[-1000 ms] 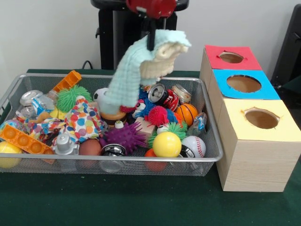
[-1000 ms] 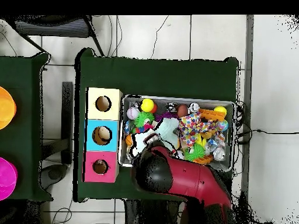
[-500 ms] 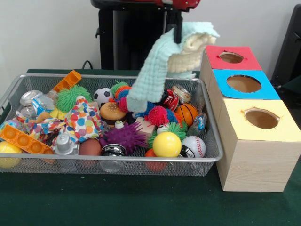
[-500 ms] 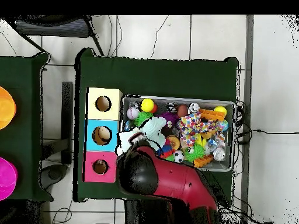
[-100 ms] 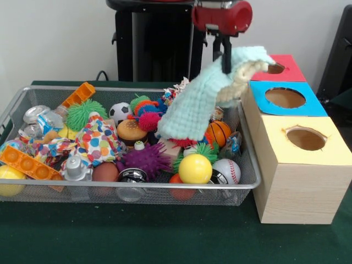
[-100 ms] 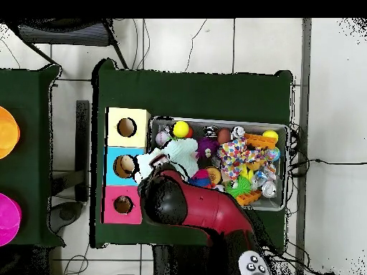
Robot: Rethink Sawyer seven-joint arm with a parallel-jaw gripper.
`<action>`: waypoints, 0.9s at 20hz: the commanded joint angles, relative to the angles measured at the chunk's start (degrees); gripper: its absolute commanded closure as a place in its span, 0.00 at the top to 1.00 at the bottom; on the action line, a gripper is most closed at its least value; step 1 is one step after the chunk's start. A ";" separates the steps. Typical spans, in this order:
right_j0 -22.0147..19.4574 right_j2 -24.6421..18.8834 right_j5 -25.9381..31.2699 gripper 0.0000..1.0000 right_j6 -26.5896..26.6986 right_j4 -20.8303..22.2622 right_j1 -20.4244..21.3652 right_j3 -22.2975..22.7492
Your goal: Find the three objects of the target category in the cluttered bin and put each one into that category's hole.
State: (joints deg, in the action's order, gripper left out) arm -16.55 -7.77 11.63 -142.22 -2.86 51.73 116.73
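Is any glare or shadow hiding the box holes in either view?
Front view: no glare; only the cloth, hanging from the gripper, covers the red hole's edge. Overhead view: yellow hole, blue hole and red hole all show; the arm hides part of the bin.

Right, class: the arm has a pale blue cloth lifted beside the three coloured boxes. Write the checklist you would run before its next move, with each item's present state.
1. Cloth gripped: ok. The gripper is shut on the pale blue cloth, which hangs from it.
2. Cloth clear of the bin: not ok. Its lower edge hangs low over the toys in the wire bin.
3. Gripper over a hole: not yet. The cloth hangs at the bin's edge, in front of the red box.
4. Blue box hole open: ok, nothing covers it.
5. Yellow box hole open: ok.
6. Which hole takes cloths: cannot tell.
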 commanded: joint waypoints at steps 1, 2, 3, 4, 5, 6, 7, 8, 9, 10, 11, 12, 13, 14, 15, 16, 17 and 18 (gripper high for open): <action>0.67 -4.77 -6.81 1.00 -4.37 1.78 -5.71 0.15; 0.96 -4.57 -6.83 1.00 -4.42 1.64 -5.73 0.15; 1.18 -4.39 -7.13 1.00 -4.42 1.59 -5.80 0.11; 1.40 -4.20 -7.43 1.00 -4.42 1.53 -5.86 0.06; 1.56 -4.10 -7.34 1.00 -4.33 1.37 -5.94 -0.04; 2.08 -3.42 -7.75 1.00 -4.28 1.50 -6.07 -0.17; 2.27 -2.92 -8.36 1.00 -4.70 1.26 -6.14 -0.20; 2.46 -2.43 -8.98 1.00 -5.12 1.01 -6.20 -0.23; 2.29 -2.63 -9.55 1.00 -5.42 0.78 -6.46 -0.27; 2.33 -1.99 -9.20 1.00 -4.78 1.24 -6.43 -0.41; 2.36 -1.77 -8.59 1.00 -4.42 1.28 -6.46 -0.56; 2.86 -0.61 -7.82 1.00 -3.63 1.69 -6.84 -1.21; 2.75 -0.41 -7.21 1.00 -3.12 1.92 -6.97 -1.43; 2.40 0.26 -5.08 1.00 -1.93 2.44 -6.56 -1.30; 2.12 0.43 -4.56 1.00 -1.40 2.75 -6.73 -1.37; 1.97 1.41 -3.41 1.00 -0.35 3.51 -6.58 -1.33; 1.86 1.83 -3.15 1.00 0.06 3.86 -6.95 -1.47; 1.07 1.63 -3.07 1.00 0.70 4.47 -7.66 -1.51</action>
State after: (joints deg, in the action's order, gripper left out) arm -13.97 -7.77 5.23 -142.22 -2.29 46.68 116.64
